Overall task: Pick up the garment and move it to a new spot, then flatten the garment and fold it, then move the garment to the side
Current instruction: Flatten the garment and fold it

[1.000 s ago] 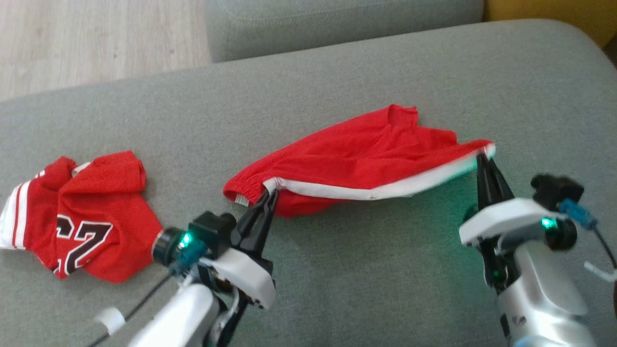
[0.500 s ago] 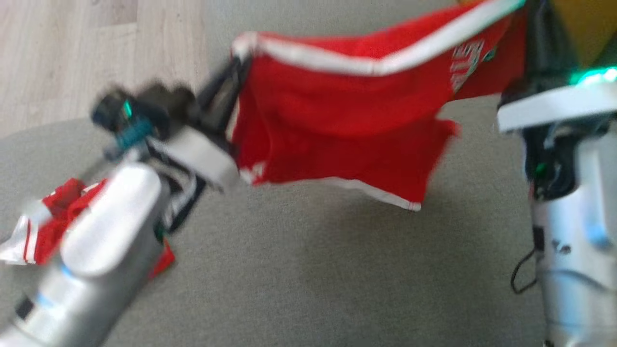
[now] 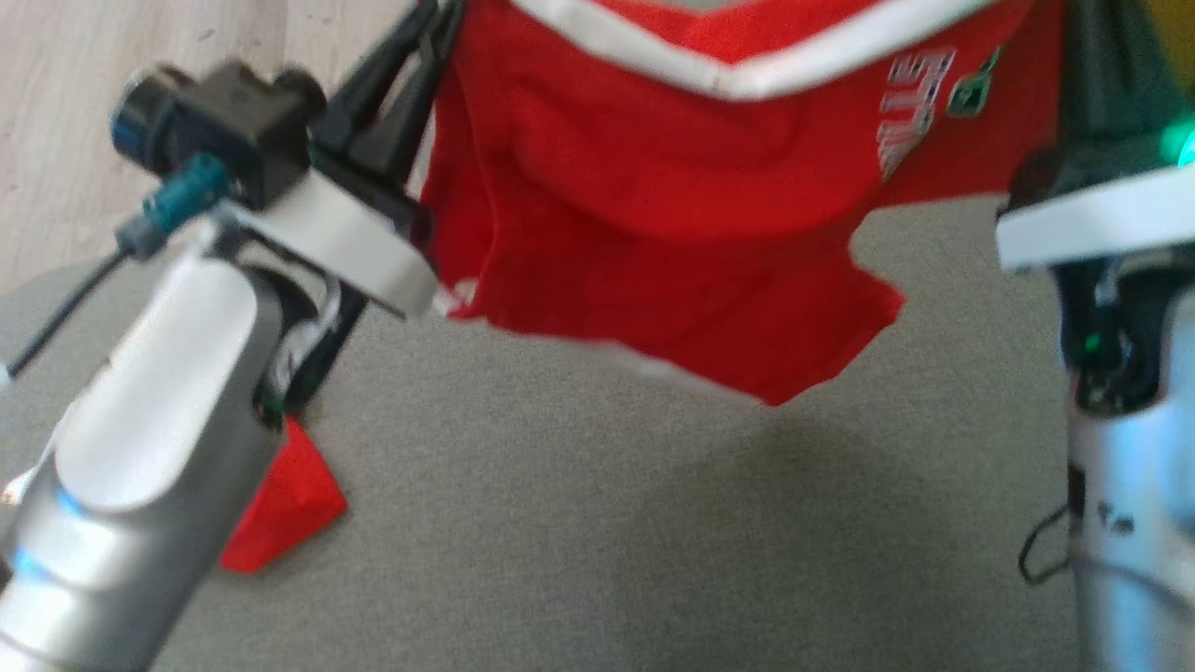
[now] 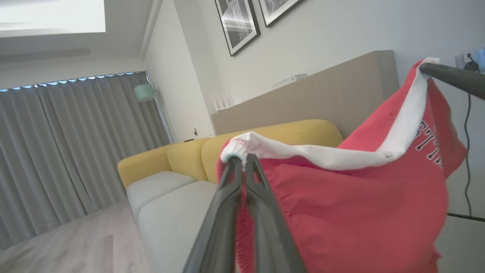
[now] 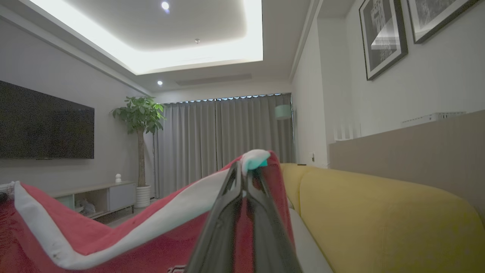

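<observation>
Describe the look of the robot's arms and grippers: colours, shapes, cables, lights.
Each arm has a rounded silver forearm and a white wrist plate. The left gripper and right gripper have two long, tapering dark fingers. The left wrist carries a black camera with a teal plug and cable; the right shows a green light.

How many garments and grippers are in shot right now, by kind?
Garments: 2 (red shorts held up in the air; red cloth lying on the grey cushion, mostly hidden)
Grippers: 2 (left gripper and right gripper, each shut on the shorts' white band)
Total: 4
</observation>
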Robot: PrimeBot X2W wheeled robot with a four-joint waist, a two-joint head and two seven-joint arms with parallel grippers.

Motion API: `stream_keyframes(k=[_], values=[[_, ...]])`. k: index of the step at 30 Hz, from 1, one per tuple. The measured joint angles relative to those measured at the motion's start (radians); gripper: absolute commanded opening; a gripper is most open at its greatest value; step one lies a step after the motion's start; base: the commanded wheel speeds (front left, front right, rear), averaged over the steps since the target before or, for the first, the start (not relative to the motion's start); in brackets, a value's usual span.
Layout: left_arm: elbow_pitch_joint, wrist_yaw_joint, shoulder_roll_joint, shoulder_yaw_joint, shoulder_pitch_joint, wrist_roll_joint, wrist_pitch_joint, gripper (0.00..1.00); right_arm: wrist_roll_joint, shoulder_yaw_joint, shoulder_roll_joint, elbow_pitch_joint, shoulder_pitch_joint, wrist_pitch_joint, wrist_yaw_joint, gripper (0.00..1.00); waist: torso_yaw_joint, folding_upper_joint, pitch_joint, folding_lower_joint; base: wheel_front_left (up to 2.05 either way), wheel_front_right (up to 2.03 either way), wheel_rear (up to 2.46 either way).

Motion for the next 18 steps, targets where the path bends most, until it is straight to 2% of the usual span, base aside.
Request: stream_keyframes(k=[5, 10, 14, 18], values=[[-0.066, 0.019, 0.022, -0.003, 0.089, -0.025, 0.034, 0.0, -0.009, -0.01, 0.006, -0.044, 0.096, 0.05, 0.0, 0.0, -0.005, 0.0, 0.02, 0.0, 0.0, 0.0, 0.0], [-0.081, 0.027, 0.039, 0.006, 0.094, -0.041, 0.05, 0.0, -0.008, -0.016, 0.005, -0.05, 0.09, 0.065, 0.0, 0.0, -0.014, 0.0, 0.06, 0.0, 0.0, 0.0, 0.0], [-0.02, 0.023, 0.052, 0.018, 0.053, -0.026, 0.034, 0.0, -0.032, -0.005, -0.01, 0.045, -0.012, 0.035, 0.0, 0.0, -0.027, 0.0, 0.118, 0.0001, 0.0, 0.0, 0.0], [0.117, -0.02, 0.048, 0.016, -0.076, 0.024, -0.019, 0.0, -0.053, 0.035, -0.033, 0.215, -0.189, -0.021, 0.0, 0.0, -0.037, 0.0, 0.194, 0.0003, 0.0, 0.0, 0.0]])
